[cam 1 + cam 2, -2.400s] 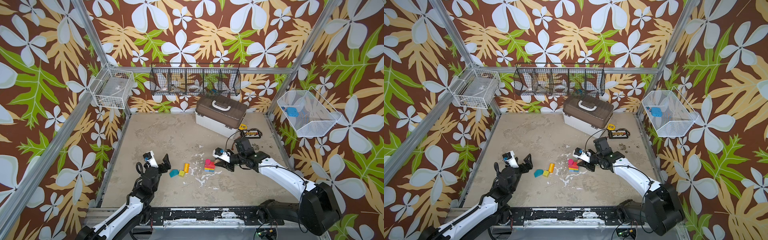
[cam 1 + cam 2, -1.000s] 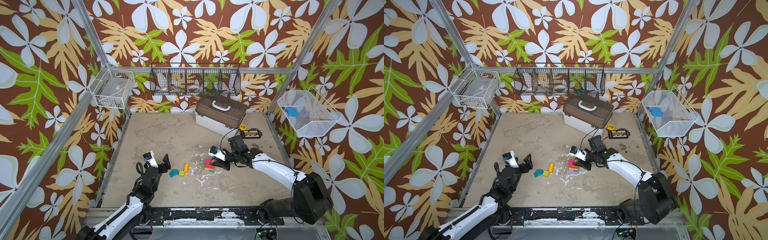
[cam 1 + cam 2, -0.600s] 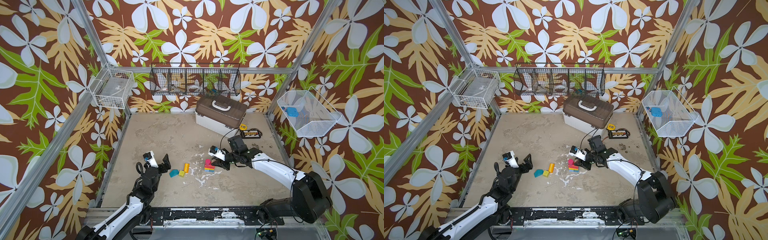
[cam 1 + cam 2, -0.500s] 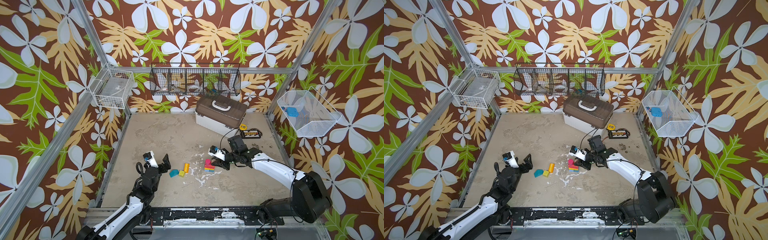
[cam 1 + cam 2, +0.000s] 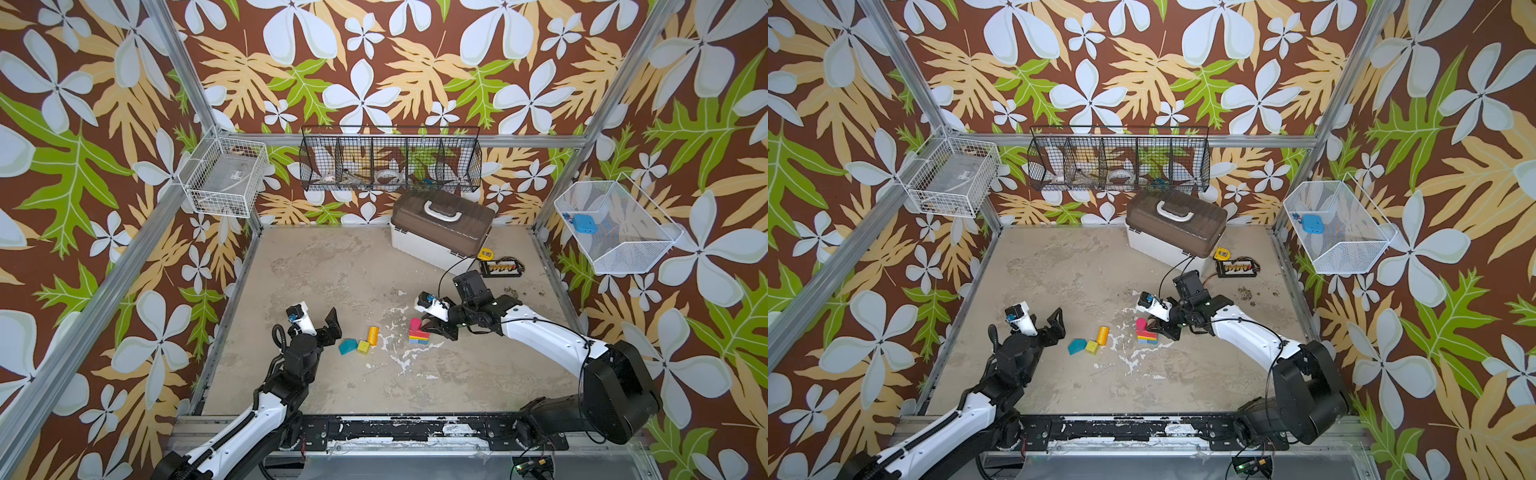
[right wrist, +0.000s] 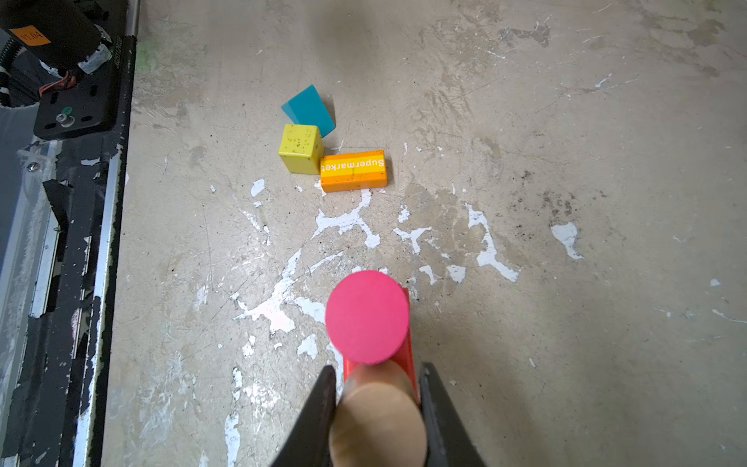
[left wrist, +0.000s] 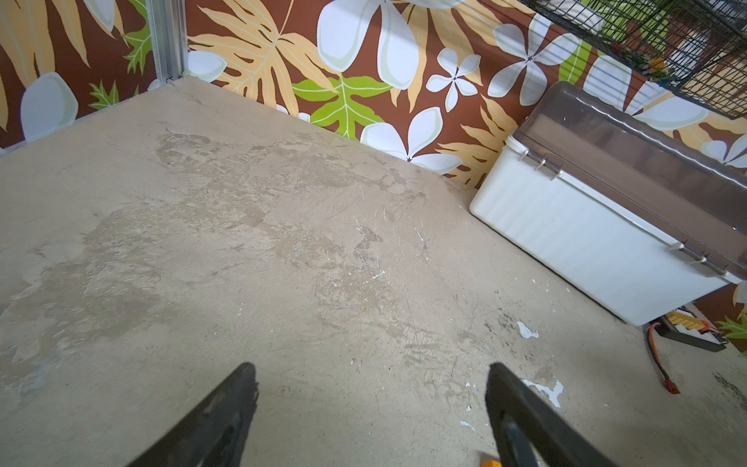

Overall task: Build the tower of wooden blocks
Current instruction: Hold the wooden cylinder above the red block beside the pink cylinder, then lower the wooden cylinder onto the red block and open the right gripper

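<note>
A short tower (image 5: 417, 337) (image 5: 1147, 337) of blue, yellow and red wood blocks stands mid-table, with a pink cylinder (image 6: 367, 317) upright on its red block (image 6: 409, 356). My right gripper (image 6: 378, 376) (image 5: 434, 325) is shut on a bare wood cylinder (image 6: 378, 420), held upright right beside the pink one over the red block. Whether it rests on the block I cannot tell. A teal roof-shaped piece (image 6: 309, 110) (image 5: 347, 345), a yellow cube (image 6: 301, 148) and an orange "Supermarket" block (image 6: 353, 170) lie loose to the left. My left gripper (image 5: 318, 318) (image 7: 371, 370) is open and empty beside them.
At the back stands a white case with a brown lid (image 5: 442, 232). Next to it lie a yellow tape measure (image 5: 485, 252) and a black connector board (image 5: 500, 268). Wire baskets hang on the walls. The black front rail (image 6: 81, 242) runs along the table's near edge.
The right gripper shifted a little to the left, up to the stack, with the wood cylinder in it, and has stayed still over the last second. The left arm has not moved.
</note>
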Robot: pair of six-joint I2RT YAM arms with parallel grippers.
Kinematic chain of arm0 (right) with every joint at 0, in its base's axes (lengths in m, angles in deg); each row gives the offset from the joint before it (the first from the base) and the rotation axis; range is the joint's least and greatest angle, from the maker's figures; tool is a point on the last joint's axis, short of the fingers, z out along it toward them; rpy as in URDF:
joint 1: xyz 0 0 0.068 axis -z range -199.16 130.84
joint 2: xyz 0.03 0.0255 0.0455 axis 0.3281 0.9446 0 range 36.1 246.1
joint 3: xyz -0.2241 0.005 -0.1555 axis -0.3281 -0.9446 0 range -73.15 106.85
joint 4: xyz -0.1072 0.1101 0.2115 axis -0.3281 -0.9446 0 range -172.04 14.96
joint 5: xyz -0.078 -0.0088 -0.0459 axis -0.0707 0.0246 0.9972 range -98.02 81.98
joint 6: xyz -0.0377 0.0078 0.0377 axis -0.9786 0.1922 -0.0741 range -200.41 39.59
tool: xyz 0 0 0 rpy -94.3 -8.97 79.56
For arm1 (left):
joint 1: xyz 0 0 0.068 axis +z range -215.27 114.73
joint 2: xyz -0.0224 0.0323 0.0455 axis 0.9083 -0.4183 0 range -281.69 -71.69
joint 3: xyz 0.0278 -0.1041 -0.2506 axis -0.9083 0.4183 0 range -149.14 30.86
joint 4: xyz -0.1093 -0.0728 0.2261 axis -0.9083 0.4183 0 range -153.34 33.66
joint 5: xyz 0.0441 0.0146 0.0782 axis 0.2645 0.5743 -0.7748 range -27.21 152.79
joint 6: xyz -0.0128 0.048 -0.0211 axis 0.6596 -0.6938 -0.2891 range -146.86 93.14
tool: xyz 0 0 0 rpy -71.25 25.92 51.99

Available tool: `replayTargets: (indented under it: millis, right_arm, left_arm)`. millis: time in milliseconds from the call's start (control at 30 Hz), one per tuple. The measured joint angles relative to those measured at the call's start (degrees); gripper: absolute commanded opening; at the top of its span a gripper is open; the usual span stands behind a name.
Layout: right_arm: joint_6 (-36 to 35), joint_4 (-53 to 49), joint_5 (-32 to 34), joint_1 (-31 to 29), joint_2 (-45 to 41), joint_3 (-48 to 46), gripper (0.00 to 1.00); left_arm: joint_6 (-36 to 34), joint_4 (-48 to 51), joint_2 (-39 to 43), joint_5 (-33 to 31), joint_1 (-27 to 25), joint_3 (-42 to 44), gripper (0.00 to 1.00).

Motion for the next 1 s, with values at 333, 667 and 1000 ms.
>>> replayTargets:
  millis: [333,667,1000]
  right_arm:
    - [0.0,0.0,0.8,0.0,0.0,0.0,0.29]
    - [0.0,0.0,0.8,0.0,0.0,0.0,0.38]
    - [0.0,0.0,0.7,0.0,-1.0,0.0,0.4]
  left_arm:
    - [0.0,0.0,0.0,0.0,0.0,0.0,0.89]
    - [0.0,0.0,0.0,0.0,0.0,0.0,0.89]
    - [0.0,0.0,0.0,0.0,0.0,0.0,0.89]
